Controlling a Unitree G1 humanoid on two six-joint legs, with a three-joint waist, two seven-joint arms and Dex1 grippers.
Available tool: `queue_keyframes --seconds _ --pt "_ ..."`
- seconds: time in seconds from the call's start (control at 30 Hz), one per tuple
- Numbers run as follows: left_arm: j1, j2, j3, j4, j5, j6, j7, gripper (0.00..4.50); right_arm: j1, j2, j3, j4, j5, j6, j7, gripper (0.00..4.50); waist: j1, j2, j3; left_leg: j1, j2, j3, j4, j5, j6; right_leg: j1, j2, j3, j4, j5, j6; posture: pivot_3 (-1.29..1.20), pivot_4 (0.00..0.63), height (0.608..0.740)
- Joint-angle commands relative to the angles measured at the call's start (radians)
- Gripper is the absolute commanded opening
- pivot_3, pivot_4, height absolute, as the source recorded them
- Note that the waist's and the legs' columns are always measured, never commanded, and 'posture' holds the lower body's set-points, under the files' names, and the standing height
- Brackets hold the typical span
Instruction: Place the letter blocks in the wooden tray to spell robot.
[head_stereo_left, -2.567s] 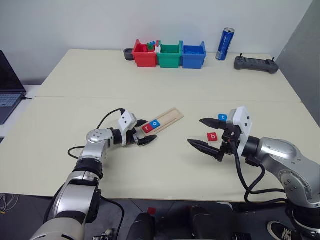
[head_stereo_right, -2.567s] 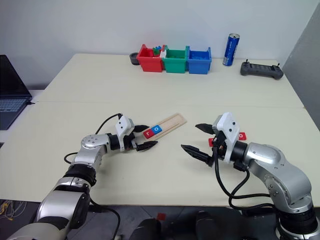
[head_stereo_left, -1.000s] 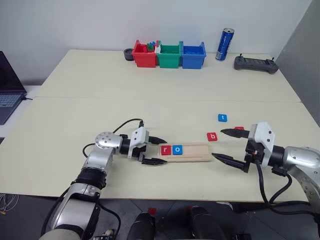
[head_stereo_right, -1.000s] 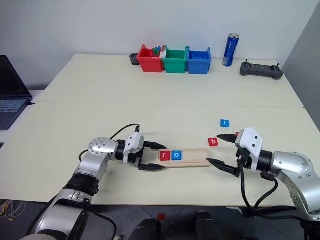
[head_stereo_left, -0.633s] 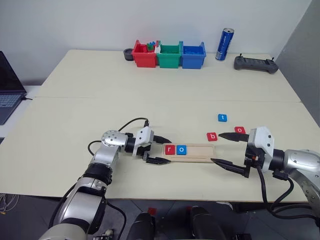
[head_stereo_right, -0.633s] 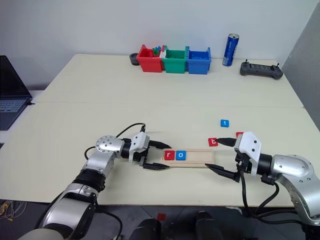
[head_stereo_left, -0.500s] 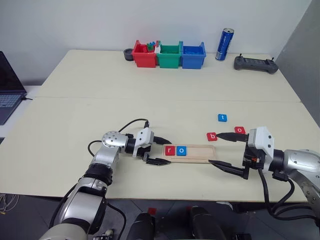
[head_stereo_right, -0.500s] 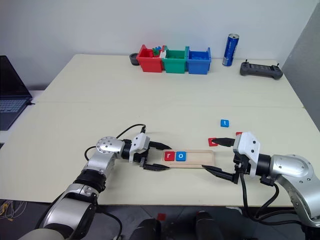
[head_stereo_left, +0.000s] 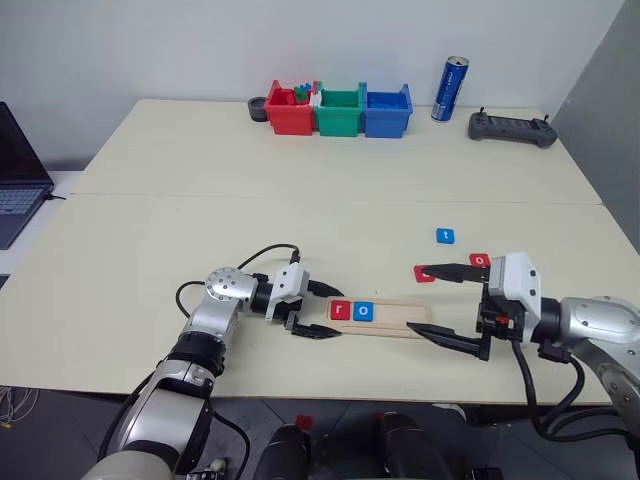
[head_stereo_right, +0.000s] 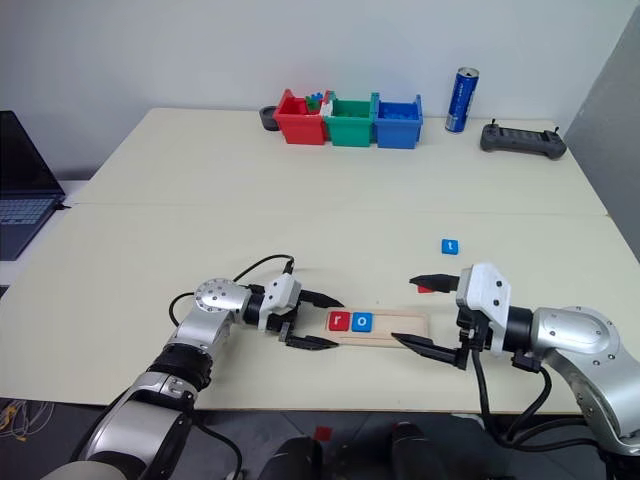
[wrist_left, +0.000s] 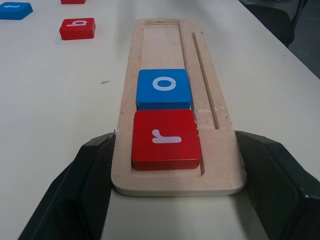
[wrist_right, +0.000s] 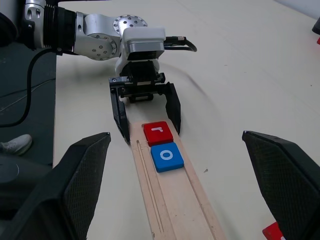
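The tray lay on the counter, and the left claw gripped its near end, fingers tight on both sides. Tiles r and o sat in the groove next to that claw. The right claw stood wide open and empty at the tray's far end. The b lay beside that end. I judged the right claw should take the b flat, while the left claw kept the tray steady.
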Motion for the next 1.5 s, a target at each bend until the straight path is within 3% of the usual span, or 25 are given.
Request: queue_keyframes --seconds 0.03,0.37,0.43,0.5,0.77,1.0,1.13,1.27,1.5 --pt "-0.014 -0.005 0.002 0.010 0.002 -0.018 0.012 3.38 -0.019 -0.008 -0.015 -0.018 0.012 0.002 -0.004 4.50 0.000 0.000 0.000 0.000 0.000 0.000 0.000 0.000 0.000 0.000 0.000 0.000 0.000 0.000 0.000 0.00 0.150 0.740" --pt "-0.004 -0.005 -0.007 0.004 0.002 -0.022 0.006 3.38 -0.046 -0.002 -0.011 -0.001 0.015 0.021 -0.017 4.50 0.000 0.000 0.000 0.000 0.000 0.000 0.000 0.000 0.000 0.000 0.000 0.000 0.001 0.000 0.000 0.00 0.150 0.740" --pt "-0.009 -0.005 -0.004 0.010 0.003 -0.024 0.010 4.10 -0.047 -0.002 -0.011 0.002 0.014 0.022 -0.016 4.50 0.000 0.000 0.000 0.000 0.000 0.000 0.000 0.000 0.000 0.000 0.000 0.000 0.001 0.000 0.000 0.00 0.150 0.740" --pt "-0.012 -0.004 -0.003 0.013 0.003 -0.023 0.011 4.45 -0.046 -0.001 -0.010 0.002 0.013 0.021 -0.015 4.50 0.000 0.000 0.000 0.000 0.000 0.000 0.000 0.000 0.000 0.000 0.000 0.000 0.001 0.000 0.000 0.00 0.150 0.740" --pt "-0.051 0.038 0.032 0.009 -0.024 -0.009 -0.006 4.45 -0.034 -0.005 -0.010 0.016 -0.019 0.010 -0.017 4.50 -0.001 0.000 0.000 0.000 0.000 0.000 0.000 0.000 0.000 0.000 0.000 0.000 0.001 0.000 0.000 0.00 0.150 0.740" --pt "-0.001 0.116 0.047 -0.231 -0.105 0.184 -0.043 4.45 -0.009 -0.002 -0.044 0.011 -0.007 0.041 -0.054 4.50 -0.002 0.000 0.000 0.000 0.000 0.000 0.000 0.000 0.000 0.000 0.000 0.000 0.001 0.000 0.000 0.00 0.150 0.740" --pt "0.047 0.115 0.075 -0.445 -0.169 0.328 0.043 4.45 0.009 0.029 -0.035 0.015 -0.053 0.093 -0.170 4.50 0.000 0.000 0.000 0.000 0.000 -0.001 0.000 0.000 0.000 0.000 0.000 0.000 0.001 0.000 0.000 0.00 0.150 0.740" --pt "0.141 0.114 0.081 -0.638 -0.216 0.415 0.118 4.45 -0.044 0.137 -0.013 0.009 -0.028 0.295 -0.380 4.50 -0.005 0.000 0.000 0.001 0.001 0.000 0.000 0.000 0.000 0.000 0.000 0.001 0.002 0.000 0.000 0.00 0.150 0.740" --pt "0.237 0.137 0.071 -0.762 -0.234 0.472 0.162 4.45 -0.171 0.326 0.034 0.070 -0.087 0.538 -0.650 4.50 -0.002 0.000 0.000 0.002 0.001 0.000 0.000 0.000 0.000 -0.001 0.001 0.002 0.003 0.000 -0.001 0.00 0.150 0.740"
